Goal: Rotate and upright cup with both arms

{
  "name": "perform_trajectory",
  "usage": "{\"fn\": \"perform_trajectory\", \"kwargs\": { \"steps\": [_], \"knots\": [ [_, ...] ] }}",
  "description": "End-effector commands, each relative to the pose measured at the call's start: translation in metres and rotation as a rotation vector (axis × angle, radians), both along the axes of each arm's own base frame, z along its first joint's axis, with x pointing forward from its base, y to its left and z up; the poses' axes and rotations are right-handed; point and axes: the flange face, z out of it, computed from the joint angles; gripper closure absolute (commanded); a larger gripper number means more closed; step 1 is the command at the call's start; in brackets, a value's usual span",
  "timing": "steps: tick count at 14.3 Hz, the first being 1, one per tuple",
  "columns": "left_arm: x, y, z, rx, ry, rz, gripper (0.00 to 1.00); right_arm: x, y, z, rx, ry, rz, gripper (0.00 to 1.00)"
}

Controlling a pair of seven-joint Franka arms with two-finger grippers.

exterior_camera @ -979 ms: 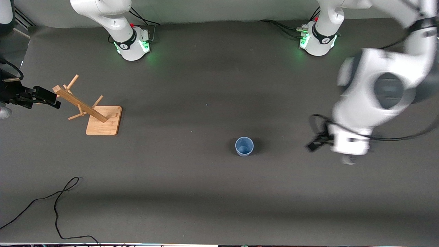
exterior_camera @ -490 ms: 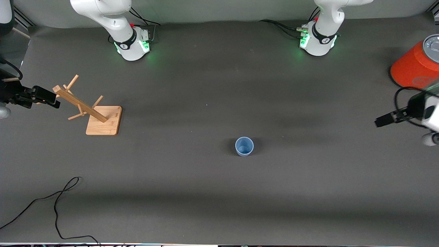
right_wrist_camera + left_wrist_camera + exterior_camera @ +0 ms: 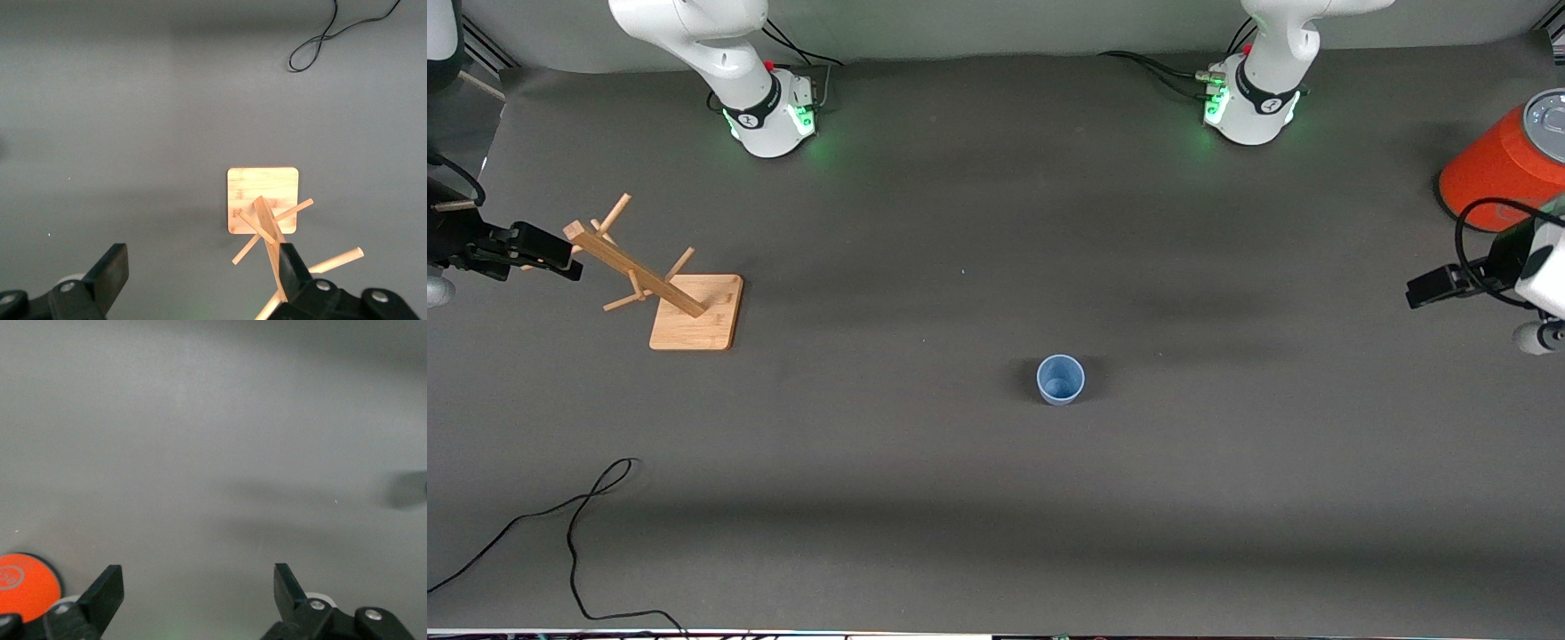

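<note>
The light-blue cup [image 3: 1060, 380] stands mouth up near the middle of the dark table [image 3: 960, 222], with nothing touching it. It shows in neither wrist view. My left gripper [image 3: 1423, 291] hangs over the left arm's end of the table, well away from the cup, close to an orange canister [image 3: 1498, 169]. In its wrist view the left gripper [image 3: 198, 583] is open and holds nothing. My right gripper [image 3: 560, 256] hovers over the right arm's end, beside the top of a wooden rack [image 3: 645, 276]. It too is open and empty [image 3: 200, 267].
The wooden rack [image 3: 263, 200] with pegs stands on a square base toward the right arm's end. The orange canister [image 3: 20, 583] with its grey top sits at the left arm's end. A black cable [image 3: 578, 516] loops on the table nearer the front camera.
The left arm has swung away from beside the cup toward its own end of the table, uncovering the orange canister. The cup and the right arm have not moved.
</note>
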Motion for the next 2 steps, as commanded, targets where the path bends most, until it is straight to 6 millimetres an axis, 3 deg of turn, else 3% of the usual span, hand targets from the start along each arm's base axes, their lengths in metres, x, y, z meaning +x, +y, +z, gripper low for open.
{"fn": "perform_trajectory", "kwargs": {
  "steps": [1, 2],
  "knots": [
    [-0.0223, 0.0007, 0.0162, 0.015, 0.019, -0.018, 0.00, -0.0061, -0.0009, 0.0064, 0.003, -0.008, 0.016, 0.00],
    [-0.0238, -0.0004, 0.0175, 0.014, 0.022, -0.019, 0.00, -0.0061, -0.0009, 0.0064, 0.003, -0.008, 0.016, 0.00]
  ]
}}
